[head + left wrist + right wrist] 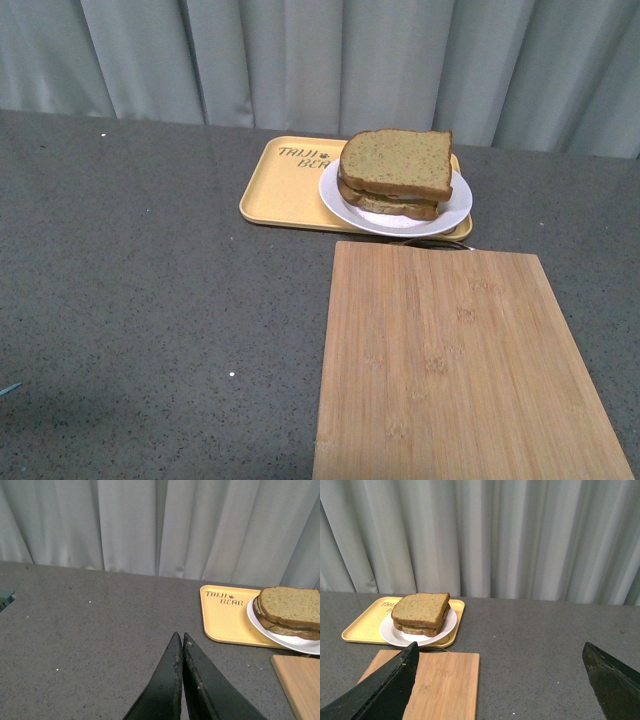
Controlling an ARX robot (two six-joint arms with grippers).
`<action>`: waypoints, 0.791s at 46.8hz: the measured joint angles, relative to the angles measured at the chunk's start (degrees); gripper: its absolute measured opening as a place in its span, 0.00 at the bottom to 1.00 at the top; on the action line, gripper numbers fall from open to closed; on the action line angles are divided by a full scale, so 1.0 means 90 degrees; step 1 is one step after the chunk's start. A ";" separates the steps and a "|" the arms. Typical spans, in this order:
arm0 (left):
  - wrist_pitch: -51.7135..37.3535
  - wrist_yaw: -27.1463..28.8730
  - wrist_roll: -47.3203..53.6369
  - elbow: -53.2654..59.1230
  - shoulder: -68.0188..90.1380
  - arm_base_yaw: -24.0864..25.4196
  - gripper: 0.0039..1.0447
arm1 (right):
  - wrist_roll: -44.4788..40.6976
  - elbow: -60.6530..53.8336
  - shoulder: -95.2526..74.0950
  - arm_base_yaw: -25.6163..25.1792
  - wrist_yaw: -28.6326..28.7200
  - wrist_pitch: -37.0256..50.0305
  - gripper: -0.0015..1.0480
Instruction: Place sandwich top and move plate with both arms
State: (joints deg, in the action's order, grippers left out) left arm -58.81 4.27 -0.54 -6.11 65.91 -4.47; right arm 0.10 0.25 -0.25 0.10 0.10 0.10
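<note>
The speckled brown sandwich top [397, 160] lies on a stacked sandwich, on the round white plate [452, 215]. The plate sits on the right part of a smooth yellow tray [280, 190], overhanging its near edge beside a grained wooden board [460, 370]. Bare grey tabletop [140, 300] spreads leftward. The left claw [181, 639] is pressed together; the right claw [500, 652] is spread wide, holding nothing.

The sandwich top [397, 161] lies on the stacked sandwich, which sits on the plate [452, 212]. The plate rests on the right part of the tray [282, 190], far back on the worktop [150, 300]. A cutting board [455, 365] lies just before the tray, nearer the robot.
</note>
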 joint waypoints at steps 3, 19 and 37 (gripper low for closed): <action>0.0175 -0.0335 0.0007 0.0102 -0.0270 0.0199 0.03 | 0.0000 0.0000 0.0000 0.0000 0.0002 0.0000 0.91; 0.1433 -0.0476 0.0012 0.0491 -0.1950 0.0481 0.03 | 0.0000 0.0000 0.0000 0.0000 0.0000 0.0000 0.91; 0.2919 -0.0476 0.0012 0.0563 -0.3645 0.0481 0.03 | 0.0000 0.0000 0.0000 0.0000 0.0000 0.0000 0.91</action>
State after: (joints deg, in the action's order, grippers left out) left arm -32.53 -0.01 -0.43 -1.04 33.10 -0.14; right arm 0.10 0.25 -0.25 0.10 0.10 0.10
